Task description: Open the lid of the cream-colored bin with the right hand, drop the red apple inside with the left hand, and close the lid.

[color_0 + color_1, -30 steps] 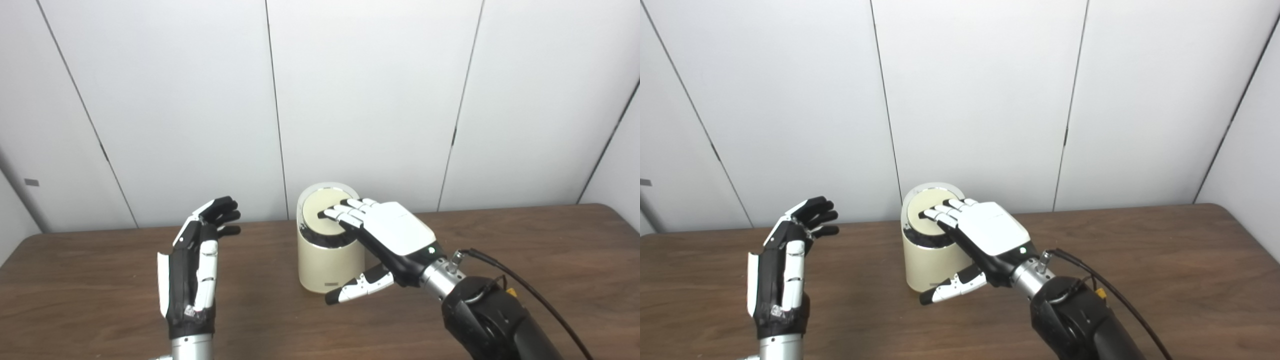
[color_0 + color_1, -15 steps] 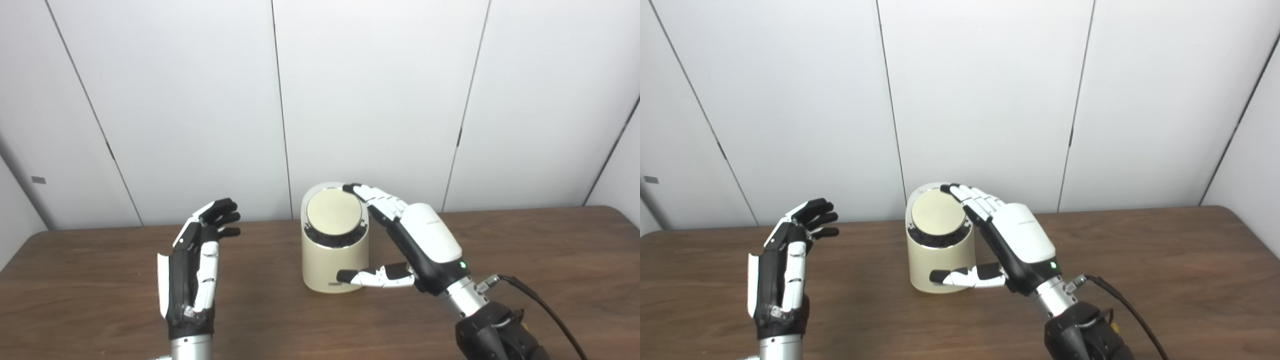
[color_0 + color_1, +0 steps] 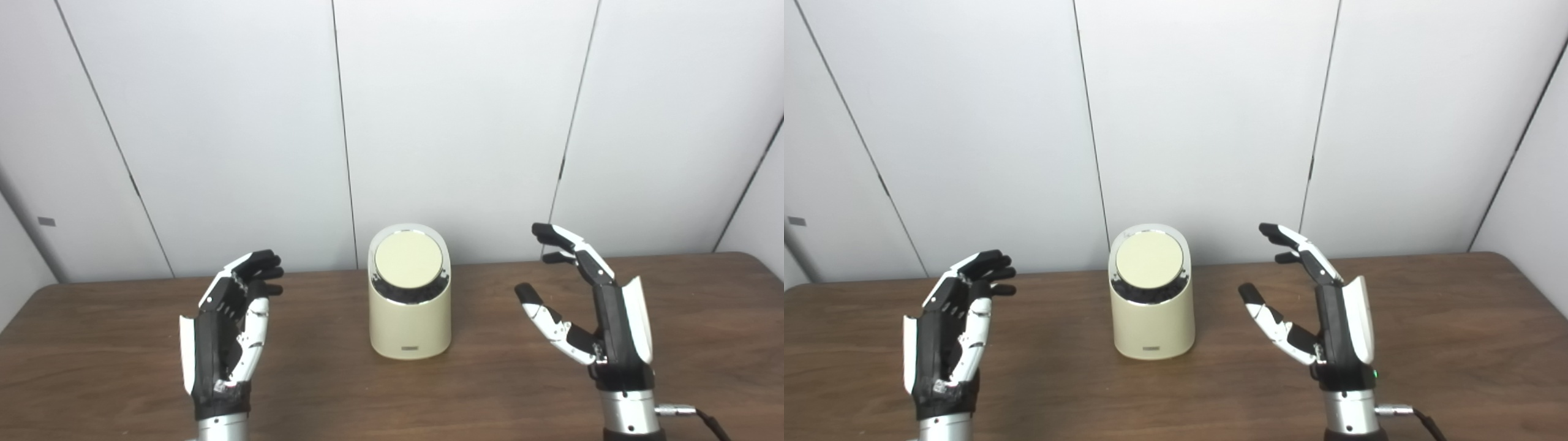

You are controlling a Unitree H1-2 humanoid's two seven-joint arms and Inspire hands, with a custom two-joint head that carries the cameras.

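Observation:
The cream-colored bin (image 3: 409,321) stands upright in the middle of the brown table (image 3: 122,318), near the back edge. Its round lid (image 3: 408,265) lies shut in the slanted top, facing me. No red apple shows in either view. My left hand (image 3: 228,327) is raised to the left of the bin, open and holding nothing, palm turned toward the bin. My right hand (image 3: 597,315) is raised to the right of the bin, a clear gap away from it, open with fingers spread and thumb out, also holding nothing.
A white panelled wall (image 3: 429,122) rises right behind the table's far edge. A black cable (image 3: 692,413) runs from my right wrist toward the lower right.
My right hand has come off the bin's lid and pulled back to the right, turning upright with fingers spread. The lid now sits shut. My left hand has shifted slightly left and down.

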